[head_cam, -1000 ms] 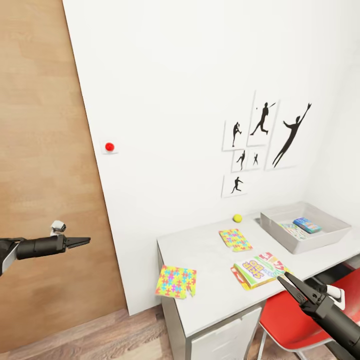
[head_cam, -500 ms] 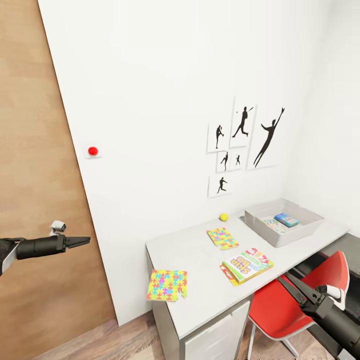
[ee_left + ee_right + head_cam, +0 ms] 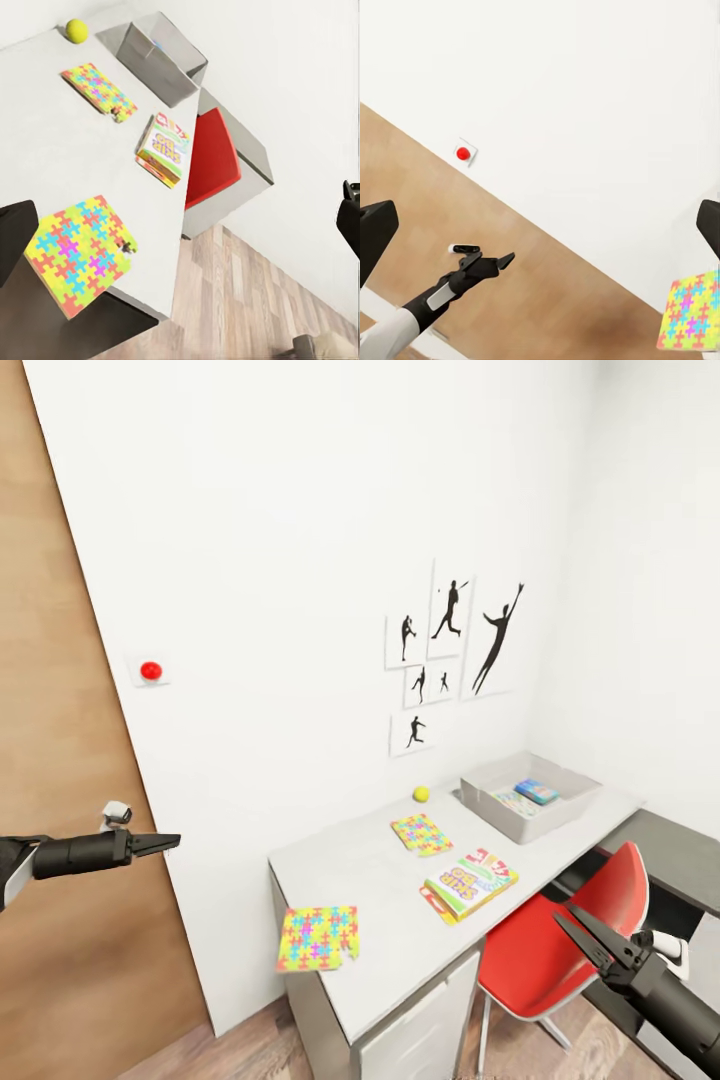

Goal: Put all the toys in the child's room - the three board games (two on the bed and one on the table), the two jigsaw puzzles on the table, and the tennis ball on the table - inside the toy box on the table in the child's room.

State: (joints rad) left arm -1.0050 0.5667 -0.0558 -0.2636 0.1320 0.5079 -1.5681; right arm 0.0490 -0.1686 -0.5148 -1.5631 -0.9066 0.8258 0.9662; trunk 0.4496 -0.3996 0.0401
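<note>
Red chair (image 3: 560, 940) tucked at table (image 3: 370, 880), 2 jigsaw puzzles (image 3: 318, 937) on top, left jaws spread, right jaws spread

Red chair (image 3: 545, 950) at the desk's front edge, seat partly tucked under it. Red button (image 3: 151, 670) on the white wall (image 3: 300, 510), beside the wood door (image 3: 60, 780). Black silhouette pictures (image 3: 450, 655) clustered on the wall above the desk's back edge. Dark-topped cabinet (image 3: 680, 855) off the desk's right end. Wood-plank floor (image 3: 240, 1045) below.
</note>
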